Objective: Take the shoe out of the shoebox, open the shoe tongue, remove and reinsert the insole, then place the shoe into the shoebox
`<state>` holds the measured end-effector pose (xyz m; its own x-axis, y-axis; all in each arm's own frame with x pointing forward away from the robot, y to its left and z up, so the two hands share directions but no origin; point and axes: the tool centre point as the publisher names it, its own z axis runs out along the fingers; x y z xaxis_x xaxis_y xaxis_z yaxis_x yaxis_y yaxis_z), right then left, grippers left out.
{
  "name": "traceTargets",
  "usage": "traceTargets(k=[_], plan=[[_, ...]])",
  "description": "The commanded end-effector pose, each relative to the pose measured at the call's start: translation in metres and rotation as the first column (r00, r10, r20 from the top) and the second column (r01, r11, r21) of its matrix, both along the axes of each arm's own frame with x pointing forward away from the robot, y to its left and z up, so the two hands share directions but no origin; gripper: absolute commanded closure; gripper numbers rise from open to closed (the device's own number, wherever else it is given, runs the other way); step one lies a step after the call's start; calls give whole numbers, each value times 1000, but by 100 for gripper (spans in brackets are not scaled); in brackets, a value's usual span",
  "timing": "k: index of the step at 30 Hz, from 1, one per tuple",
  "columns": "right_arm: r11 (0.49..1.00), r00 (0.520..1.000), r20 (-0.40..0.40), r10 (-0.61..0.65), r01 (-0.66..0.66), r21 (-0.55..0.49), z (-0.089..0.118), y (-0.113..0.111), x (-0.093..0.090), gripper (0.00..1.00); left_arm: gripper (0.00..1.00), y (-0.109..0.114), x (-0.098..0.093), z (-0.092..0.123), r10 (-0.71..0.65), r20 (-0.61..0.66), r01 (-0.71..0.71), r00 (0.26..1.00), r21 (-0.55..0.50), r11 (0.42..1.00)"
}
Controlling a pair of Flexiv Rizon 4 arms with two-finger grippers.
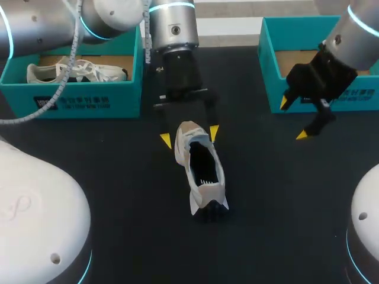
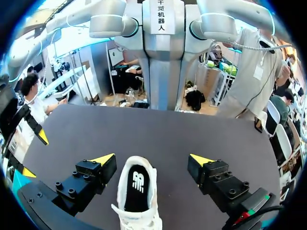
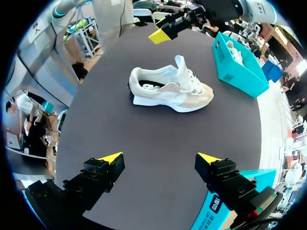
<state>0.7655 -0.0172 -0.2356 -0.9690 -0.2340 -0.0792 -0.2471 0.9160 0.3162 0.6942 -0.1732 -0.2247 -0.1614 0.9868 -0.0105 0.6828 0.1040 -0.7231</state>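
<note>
Shoe [image 1: 201, 168]: white and beige; upright on its sole near the middle of the table [image 1: 278, 207]; outside both boxes; lengthwise along the line from the far edge toward the robot

Insole [image 2: 138, 184]: dark; lies inside the shoe; seen through the shoe's mouth at the heel end

Tongue [image 3: 181, 64]: stands up above the laces in the right wrist view

Left gripper [image 1: 189, 136]: directly over the shoe; fingers [image 2: 103, 165] spread wide, one on each side of the shoe; heel end shows between the yellow tips in the left wrist view; a strip of table shows on either side, narrow at one finger and wider at the other; no contact seen; grips nothing; height above the shoe cannot be told

Right gripper [image 1: 294, 118]: well apart from the shoe, off to the right; fingers spread, nothing between them; in its own wrist view the shoe lies well ahead, side-on, heel toward the robot's base

Right shoebox [image 1: 269, 71]: teal; far right of the table; right gripper hangs just in front of its near wall

Left shoebox [image 1: 71, 97]: teal; far left of the table, partly behind the left arm; another shoe [image 1: 77, 71], white, lies on its side in it
</note>
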Motion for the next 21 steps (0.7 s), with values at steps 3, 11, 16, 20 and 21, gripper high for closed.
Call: traceTargets(k=[3,11,16,20,21], plan=[[1000,1000,9,-4,4,-3,11,-5,-6,0,65,-1,-8,-5,4,29,-4,1000,14,1000],[1000,1000,9,-4,4,-3,11,-5,-6,0,100,-8,-23,-30,30,240,-47,970,66,997],[1000,1000,9,-4,4,-3,11,-5,-6,0,100,-13,-30,-47,-4,354,-25,935,78,997],[1000,1000,9,-4,4,-3,11,-5,-6,0,100,-18,-28,-57,-6,423,-58,906,139,989],[1000,1000,9,-4,4,-3,11,-5,-6,0,100,-18,-28,-57,-6,423,-58,906,139,989]])
